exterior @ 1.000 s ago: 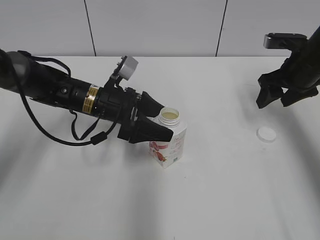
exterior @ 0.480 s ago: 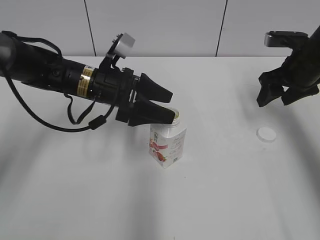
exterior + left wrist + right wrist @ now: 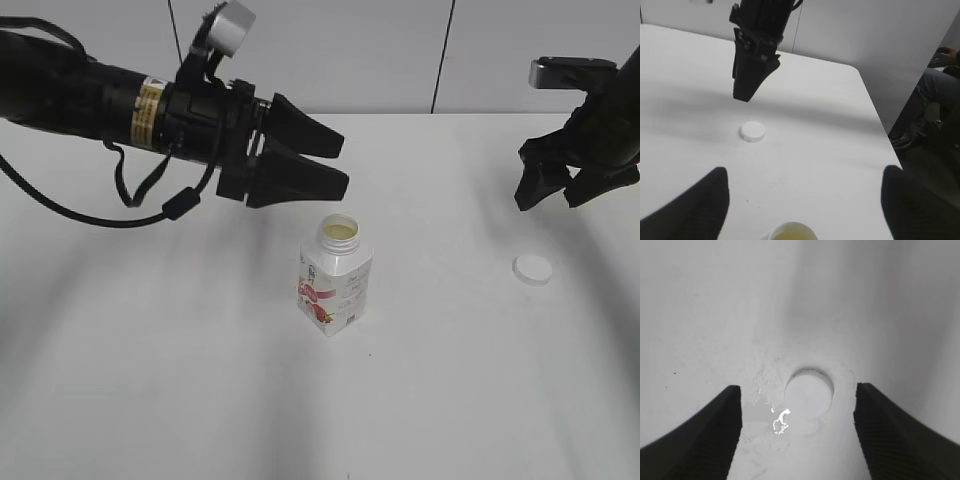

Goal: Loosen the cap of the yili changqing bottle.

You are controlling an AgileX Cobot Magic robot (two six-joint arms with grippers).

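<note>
The yili changqing bottle stands upright mid-table, white with a pink-red fruit label, its neck open and yellowish liquid showing inside; its rim shows at the bottom of the left wrist view. The white cap lies flat on the table to the right, also in the left wrist view and the right wrist view. My left gripper is open and empty, above and left of the bottle. My right gripper is open and empty, above the cap.
The white table meets a grey panelled wall at the back. A small wet smear lies next to the cap. The table's right edge and a seated person's legs show in the left wrist view.
My left gripper has risen straight up from the bottle. The bottle stands alone. The right arm and the cap have hardly moved.
</note>
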